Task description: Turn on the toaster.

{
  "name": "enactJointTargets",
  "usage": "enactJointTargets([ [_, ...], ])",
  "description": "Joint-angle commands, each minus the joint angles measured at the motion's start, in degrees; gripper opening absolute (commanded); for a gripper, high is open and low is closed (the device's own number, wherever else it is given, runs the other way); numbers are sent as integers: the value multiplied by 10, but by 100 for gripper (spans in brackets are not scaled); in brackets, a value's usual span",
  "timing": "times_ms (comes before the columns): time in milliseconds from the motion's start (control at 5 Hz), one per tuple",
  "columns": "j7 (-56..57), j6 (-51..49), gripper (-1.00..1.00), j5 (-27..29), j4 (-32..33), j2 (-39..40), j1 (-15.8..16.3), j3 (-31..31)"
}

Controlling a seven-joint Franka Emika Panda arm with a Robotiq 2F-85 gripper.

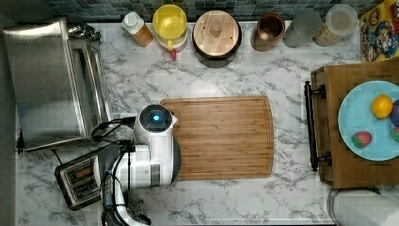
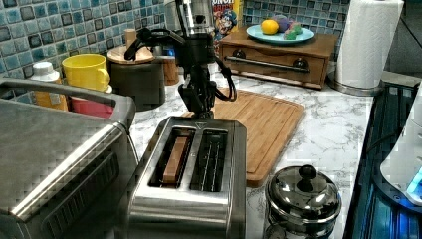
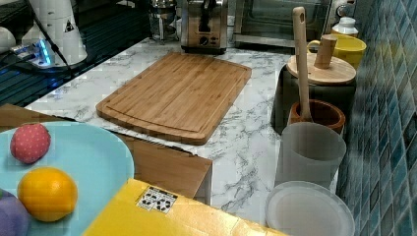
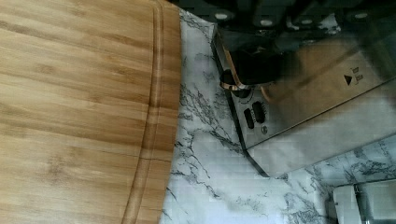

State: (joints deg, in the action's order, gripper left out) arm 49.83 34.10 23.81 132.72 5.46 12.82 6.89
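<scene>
The fingers (image 2: pixel 201 107) hang at the toaster (image 2: pixel 191 179)'s control end — its lever directly below them, slots running away lengthwise; they are all but closed.

A white, rounded Franka arm (image 1: pixel 153 155) with dark grey joint bands, a glowing blue status light, looping black cables and a black gripper (image 2: pixel 199 102)

Silver toaster (image 2: pixel 191 199), brown toast (image 2: pixel 175 160), seemingly white-grey marbled counter (image 1: pixel 263 70)

Home kitchen, marble counter (image 1: pixel 282 75), blue tile backsplash (image 2: pixel 59 25), toaster oven (image 1: pixel 47 80), cutting board (image 1: pixel 221 136)
</scene>
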Motion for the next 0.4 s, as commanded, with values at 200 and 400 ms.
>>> enactJointTargets([
  [200, -21, 34, -100, -30, 91, 53, -3, -20],
  [400, -21, 34, -100, -31, 92, 53, -7, -16],
])
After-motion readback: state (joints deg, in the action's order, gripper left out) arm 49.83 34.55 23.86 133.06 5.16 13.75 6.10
